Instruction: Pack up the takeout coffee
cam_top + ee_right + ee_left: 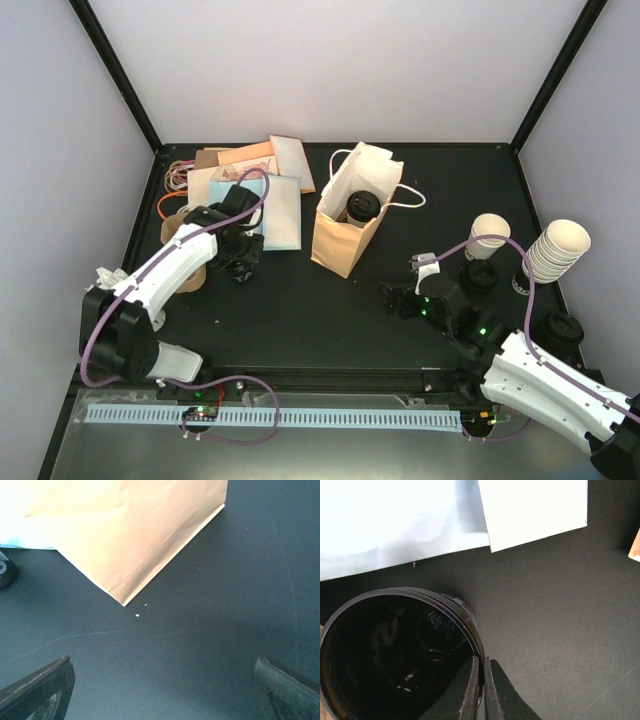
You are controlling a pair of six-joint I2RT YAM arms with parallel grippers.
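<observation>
Left pincer (482, 661) and right pincer (161, 672) stand to either side of the takeout coffee (362, 207). It sits upright inside the brown paper bag (338, 240), to the right of the left pincer and ahead and to the left of the right one, with only its black top showing at the bag's mouth (so the packing looks largely done, as far as I can judge). The chief risk is to that bag: it stands open and unsupported on the table (300, 320), and the right pincer hangs low near its base, so a careless sweep forward could tip bag and drink together. A second risk sits in the left pincer's grip. It has only the thin rim of a loose black lid (395, 645), and the ridges round that lid suggest others nested beneath, so a lift might twist it free or drag neighbours along. Its fingers are pressed nearly together, clamped on that rim, with pale sheets (380, 520) lying just beyond. The right pincer's fingers are spread wide apart, holding and touching nothing, bare table between them.
</observation>
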